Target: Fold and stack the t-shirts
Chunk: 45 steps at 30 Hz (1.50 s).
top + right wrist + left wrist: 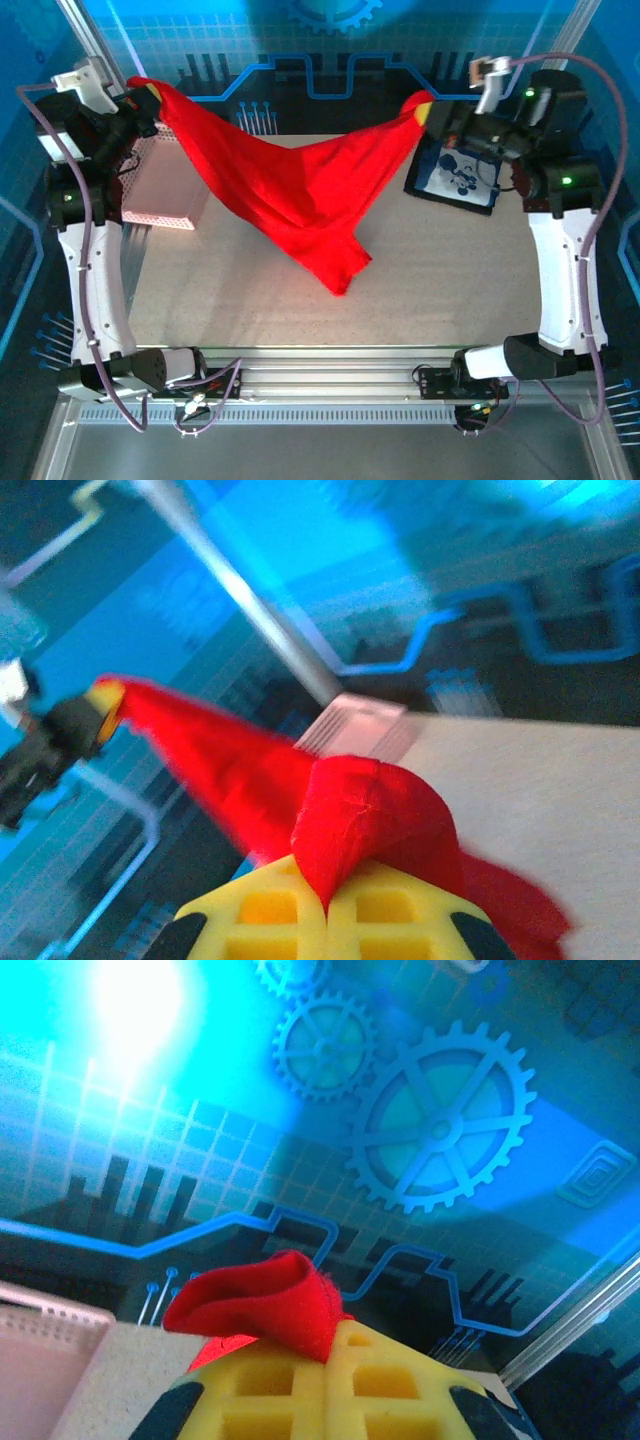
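Both arms stand bent and spread apart, the left gripper (148, 95) raised at the far left and the right gripper (425, 107) raised at the far right. Each has its yellow fingers (285, 1395) pinched tight on a corner of the red shirt (290, 190).

T-shirts: two. Red t-shirt (290, 190), one, strung across table from 11 to 1 o'clock. Navy t-shirt (458, 175), one, white-and-black graphic, flat at 2 o'clock.
Basket (160, 190): one, pink lattice, 10 o'clock.
Arms: two. Left arm (95, 280) at 8 o'clock, right arm (565, 280) at 4 o'clock.
Grippers: two. Left gripper (143, 97) at 11 o'clock, right gripper (425, 108) at 1 o'clock, each clamped on one corner of red t-shirt.
Yellow fingers (260, 1395): two per gripper.
Table (450, 290): one.
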{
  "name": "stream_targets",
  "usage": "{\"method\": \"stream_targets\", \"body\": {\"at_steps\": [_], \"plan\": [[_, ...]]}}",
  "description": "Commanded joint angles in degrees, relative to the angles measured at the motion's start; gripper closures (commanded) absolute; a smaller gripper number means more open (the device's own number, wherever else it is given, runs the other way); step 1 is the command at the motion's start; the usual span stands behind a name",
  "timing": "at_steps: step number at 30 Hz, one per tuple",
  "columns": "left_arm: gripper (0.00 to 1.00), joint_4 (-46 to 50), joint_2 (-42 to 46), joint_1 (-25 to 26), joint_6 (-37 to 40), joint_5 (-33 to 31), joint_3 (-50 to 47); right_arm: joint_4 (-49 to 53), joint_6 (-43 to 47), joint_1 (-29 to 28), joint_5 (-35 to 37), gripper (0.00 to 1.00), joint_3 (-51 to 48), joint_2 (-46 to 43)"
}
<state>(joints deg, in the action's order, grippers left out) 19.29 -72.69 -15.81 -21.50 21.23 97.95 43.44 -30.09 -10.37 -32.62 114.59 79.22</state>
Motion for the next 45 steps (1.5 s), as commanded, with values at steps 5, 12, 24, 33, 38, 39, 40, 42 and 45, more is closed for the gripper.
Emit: {"method": "stream_targets", "body": {"at_steps": [5, 12, 24, 33, 38, 39, 40, 42, 45], "plan": [[1.00, 2.3, -2.9, -0.6, 5.9, -1.9, 16.7, -8.4, -9.4, -8.5, 3.1, 1.00, -7.8, -7.4], [1.00, 2.6, -13.9, 1.5, 5.2, 0.7, 28.4, -4.7, -8.9, -5.5, 10.9, 1.00, -16.4, -12.8], [1.00, 3.5, -46.3, 17.7, 10.4, -3.7, 39.4, -15.8, -9.2, 6.9, 14.2, 1.00, -42.2, -14.0], [0.01, 3.2, -56.6, 23.0, 5.4, -5.2, 40.7, -22.7, -7.0, 12.8, 19.6, 1.00, -54.7, -7.3], [0.01, 10.7, -43.2, 23.1, 3.5, -2.7, 25.7, -20.6, -4.2, 13.9, 22.2, 0.90, -57.2, -4.0], [0.01, 11.6, -39.7, 23.1, 2.9, -0.9, 20.6, -19.5, -3.6, 14.3, 22.9, 0.87, -57.6, -3.3], [0.01, 12.8, -36.0, 23.2, 2.0, -0.1, 15.7, -18.4, -3.4, 15.0, 23.6, 0.78, -58.1, -2.8], [0.01, 13.2, -27.2, 23.4, -1.0, 2.1, 2.0, -15.8, -2.3, 17.2, 23.9, 0.52, -59.3, -1.8], [0.01, 16.1, -15.6, 23.6, -4.0, 0.9, -16.3, -9.2, 0.4, 20.2, 27.4, 0.33, -59.9, -1.5]]}}
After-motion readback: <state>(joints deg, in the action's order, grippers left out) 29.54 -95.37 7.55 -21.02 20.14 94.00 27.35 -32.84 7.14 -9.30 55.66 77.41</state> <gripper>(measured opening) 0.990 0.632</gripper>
